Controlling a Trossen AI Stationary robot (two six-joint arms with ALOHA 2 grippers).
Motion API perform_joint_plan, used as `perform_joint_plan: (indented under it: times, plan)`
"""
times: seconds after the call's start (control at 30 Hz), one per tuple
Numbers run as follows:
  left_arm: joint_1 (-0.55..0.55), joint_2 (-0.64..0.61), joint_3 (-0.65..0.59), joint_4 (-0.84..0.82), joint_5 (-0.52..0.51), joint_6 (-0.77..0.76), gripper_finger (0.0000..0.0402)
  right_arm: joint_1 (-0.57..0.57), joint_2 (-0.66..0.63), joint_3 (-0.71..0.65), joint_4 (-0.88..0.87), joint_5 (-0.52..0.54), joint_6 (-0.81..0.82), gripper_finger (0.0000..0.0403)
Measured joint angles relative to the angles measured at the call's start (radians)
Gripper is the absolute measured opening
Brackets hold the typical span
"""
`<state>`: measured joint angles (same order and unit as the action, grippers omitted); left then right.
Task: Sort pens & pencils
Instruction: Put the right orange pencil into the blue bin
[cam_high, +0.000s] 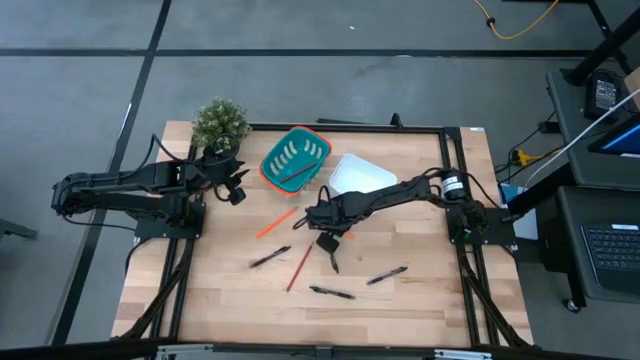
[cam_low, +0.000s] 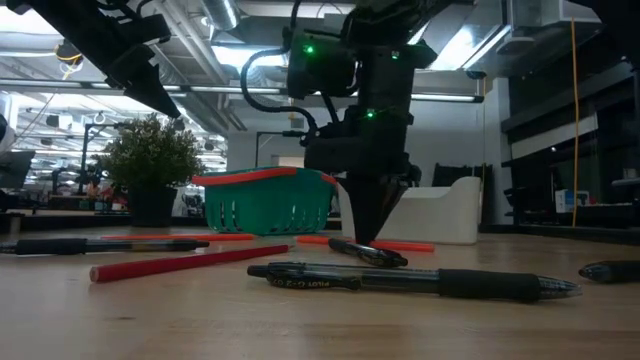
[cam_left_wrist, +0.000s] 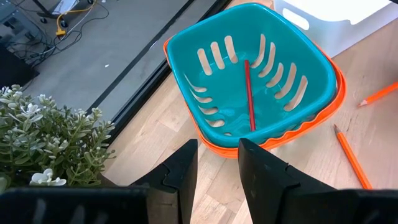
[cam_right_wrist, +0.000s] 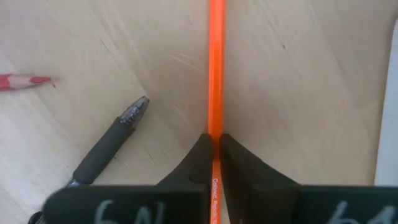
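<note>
My right gripper (cam_right_wrist: 216, 144) points down at the table's middle (cam_high: 326, 236) and is shut on an orange pencil (cam_right_wrist: 216, 62). A black pen (cam_right_wrist: 109, 146) lies right beside it. Other pens lie on the wood (cam_high: 270, 257), (cam_high: 332, 292), (cam_high: 386, 275). An orange pencil (cam_high: 277, 223) and a red pencil (cam_high: 300, 265) lie flat, and another red pencil (cam_left_wrist: 249, 93) lies in the teal basket (cam_left_wrist: 311, 56). My left gripper (cam_left_wrist: 217, 165) is open and empty, above the table between the plant and the basket. My right gripper pinches the orange pencil's shaft (cam_right_wrist: 216, 127) between its two fingertips (cam_right_wrist: 200, 155), one on each long side. The fingers come from above, pointing down (cam_low: 365, 215). The pencil runs on level past the fingers and looks to be lying on the table (cam_low: 400, 244).
A white bin (cam_high: 360, 175) stands right of the teal basket (cam_high: 296, 158) at the table's far side. A potted plant (cam_high: 220, 122) stands at the far left corner, close to my left gripper. The near part of the table holds only the scattered pens and pencils.
</note>
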<state>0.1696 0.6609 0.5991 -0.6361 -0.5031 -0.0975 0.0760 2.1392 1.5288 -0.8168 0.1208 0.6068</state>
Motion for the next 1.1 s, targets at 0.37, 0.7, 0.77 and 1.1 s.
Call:
perform_joint_plan:
  times: [0.37, 0.7, 0.77, 1.1]
  plan:
    - [0.000, 0.000, 0.000, 0.000, 0.000, 0.000, 0.0110, 0.020, 0.000, 0.120, -0.053, 0.014, -0.032, 0.0002]
    - [0.000, 0.000, 0.000, -0.001, 0.000, 0.000, 0.0110, 0.028, -0.003, 0.228, -0.161, 0.088, -0.042, 0.0002]
    - [0.000, 0.000, 0.000, -0.001, 0.000, 0.000, 0.0110, 0.029, -0.003, 0.234, -0.162, 0.088, -0.044, 0.0002]
    - [0.000, 0.000, 0.000, -0.001, 0.000, 0.000, 0.0110, 0.032, -0.004, 0.233, -0.134, 0.096, -0.107, 0.0041]
